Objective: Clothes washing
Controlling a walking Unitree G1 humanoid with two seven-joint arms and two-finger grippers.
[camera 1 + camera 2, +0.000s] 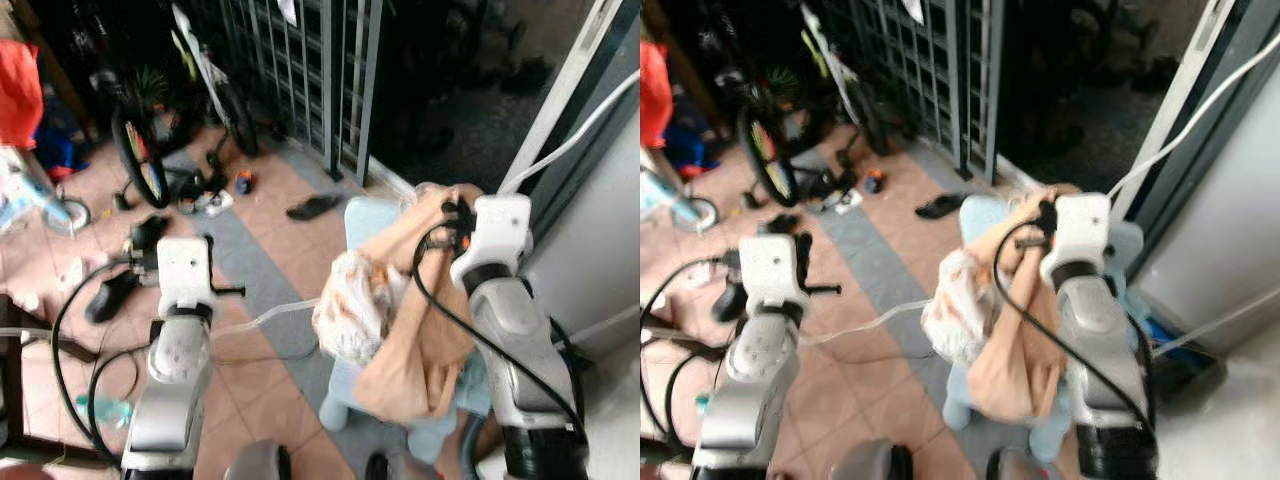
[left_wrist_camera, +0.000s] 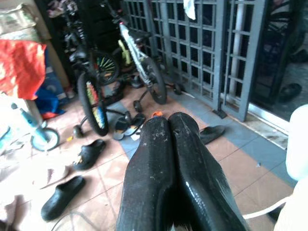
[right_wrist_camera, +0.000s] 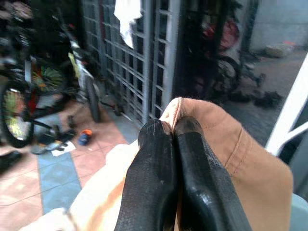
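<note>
The right end effector (image 1: 455,212) is pinched closed on the top fold of a tan, soft cotton garment (image 1: 420,340), which hangs straight down beside its arm with a white orange-patterned cloth (image 1: 350,300) bunched against it, above a pale blue plastic stool (image 1: 372,215). The left end effector (image 2: 168,144), closed and empty, hovers well apart over the tiled floor (image 1: 250,330).

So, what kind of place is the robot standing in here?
Probably a covered house porch or car porch: a metal grille gate, bicycles parked on the tiled floor, and loose sandals. The right gripper holds a tan garment.
</note>
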